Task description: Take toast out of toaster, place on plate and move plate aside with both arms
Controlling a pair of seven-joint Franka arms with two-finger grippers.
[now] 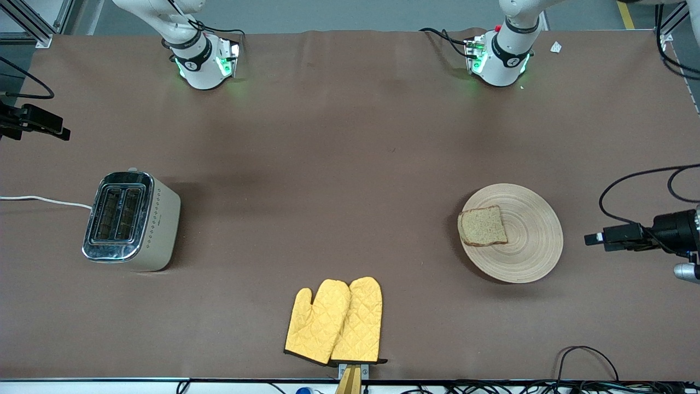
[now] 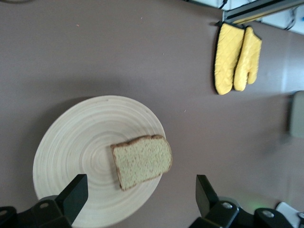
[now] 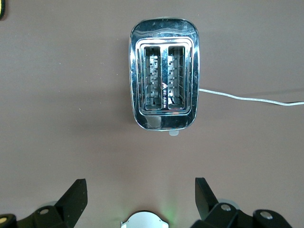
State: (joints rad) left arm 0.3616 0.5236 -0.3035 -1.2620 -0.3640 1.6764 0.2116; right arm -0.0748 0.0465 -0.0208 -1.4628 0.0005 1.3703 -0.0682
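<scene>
The toast point(image 1: 482, 226) lies flat on the round wooden plate point(image 1: 533, 249), on the part of the plate toward the right arm's end of the table. Both grippers show in the front view. In the left wrist view my left gripper point(image 2: 141, 179) is open and empty, high over the toast point(image 2: 142, 161) and the plate point(image 2: 71, 152). In the right wrist view my right gripper point(image 3: 140, 183) is open and empty, high over the bare table between the right arm's base and the toaster point(image 3: 164, 80).
The silver toaster point(image 1: 131, 219) stands toward the right arm's end, both slots empty, with its white cord point(image 1: 44, 200) running off the table. Two yellow oven mitts point(image 1: 336, 323) lie at the table edge nearest the front camera. Black grippers hang at both table ends.
</scene>
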